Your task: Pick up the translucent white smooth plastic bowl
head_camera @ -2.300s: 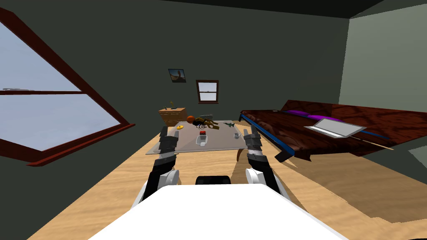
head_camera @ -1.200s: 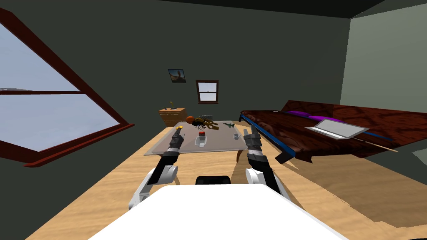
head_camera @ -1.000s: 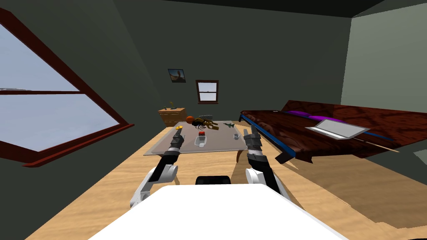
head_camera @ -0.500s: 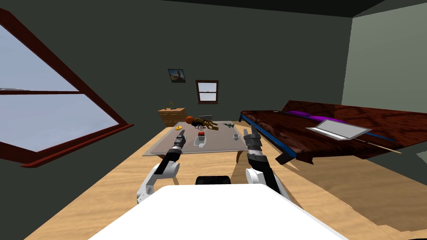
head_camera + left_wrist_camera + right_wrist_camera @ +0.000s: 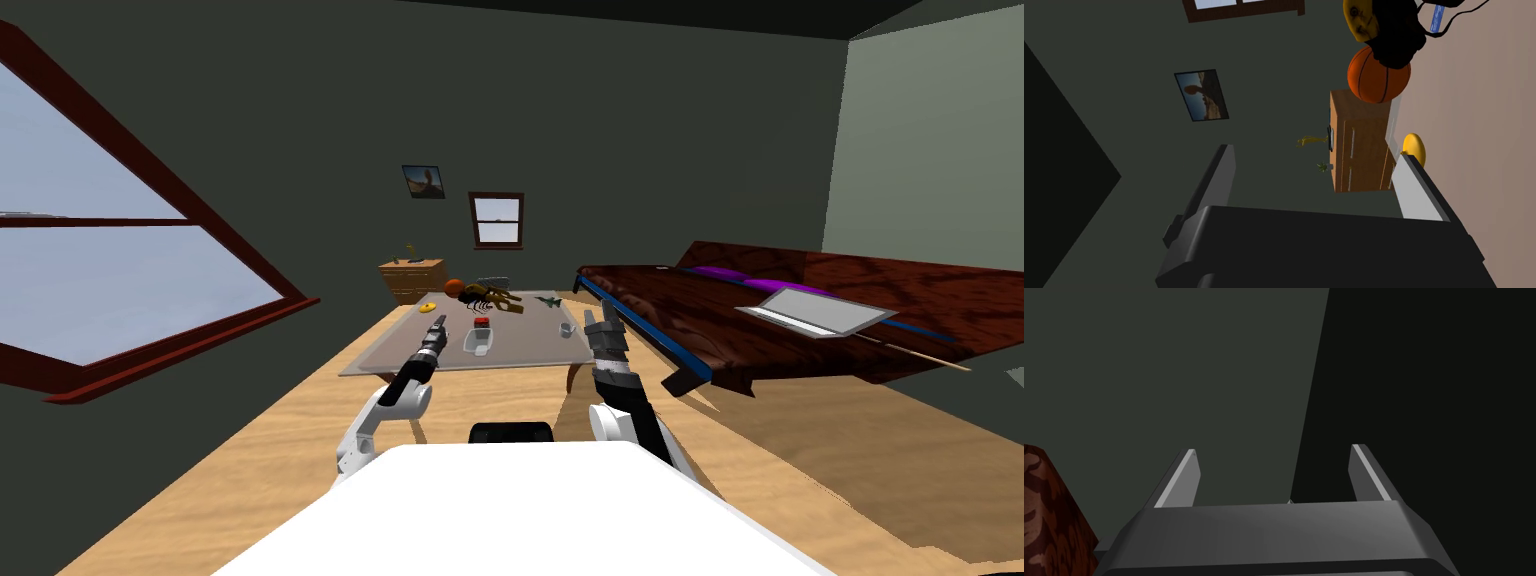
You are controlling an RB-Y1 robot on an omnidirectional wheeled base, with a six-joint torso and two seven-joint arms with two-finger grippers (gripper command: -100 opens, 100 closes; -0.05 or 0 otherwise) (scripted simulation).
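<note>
Grey table: pale bowl, seemingly; left pincer well short of it, spread; right pincer spread.

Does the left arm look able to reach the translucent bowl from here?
Probably not yet: the left pincer is open in front of the table, well short of the bowl, with nothing between them. It aims past the bowl toward the basketball, so it likely needs turning.

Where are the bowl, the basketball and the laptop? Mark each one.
bowl (image 5: 481, 342), head view, on its pale middle.
basketball (image 5: 1375, 80), left wrist view, on its orange face.
laptop (image 5: 815, 312), head view, on its grey top surface.
</note>
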